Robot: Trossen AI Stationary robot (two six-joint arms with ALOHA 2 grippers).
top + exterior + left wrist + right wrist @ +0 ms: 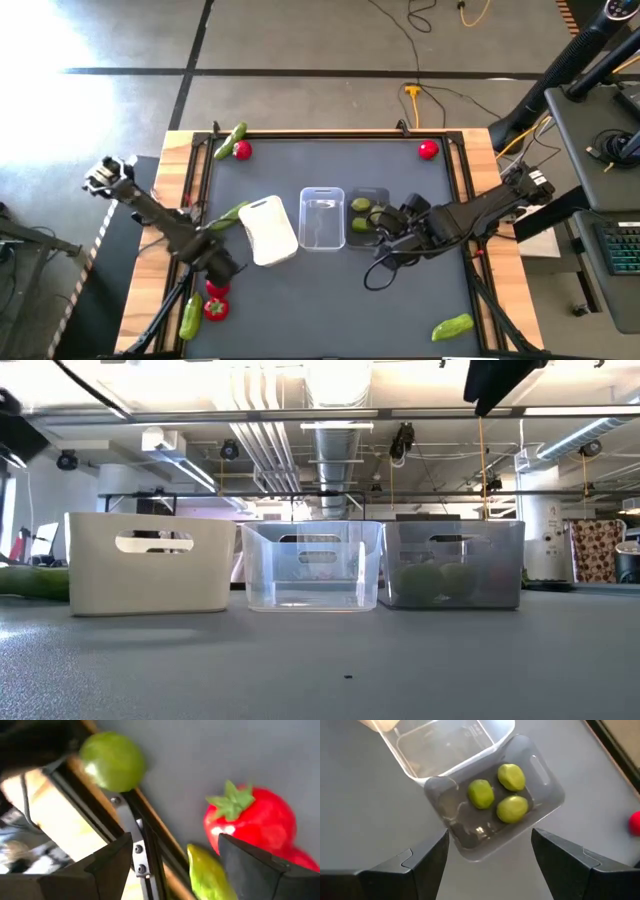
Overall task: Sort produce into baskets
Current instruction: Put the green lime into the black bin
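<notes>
Grey basket (492, 812): smoky tray holding three limes (481, 793); it touches the clear basket (322, 218), with the white basket (268, 230) skewed beyond.
Right gripper (490, 865): hovers above the grey basket, fingers apart, empty.
Left gripper (172, 865): low at the tabletop's near-left corner, fingers apart, a tomato (252, 820) and a cucumber (210, 875) on the table beyond them.
Step in hand: probably picking that tomato; centre on it alone, clear of the cucumber and the wooden rail (145, 820).
Left to sort: tomatoes (428, 150) and cucumbers (452, 326) lie scattered.
Surface: dark grey tabletop (330, 310), wood-edged.
Room: exposed ceiling pipes, cables on the floor.
</notes>
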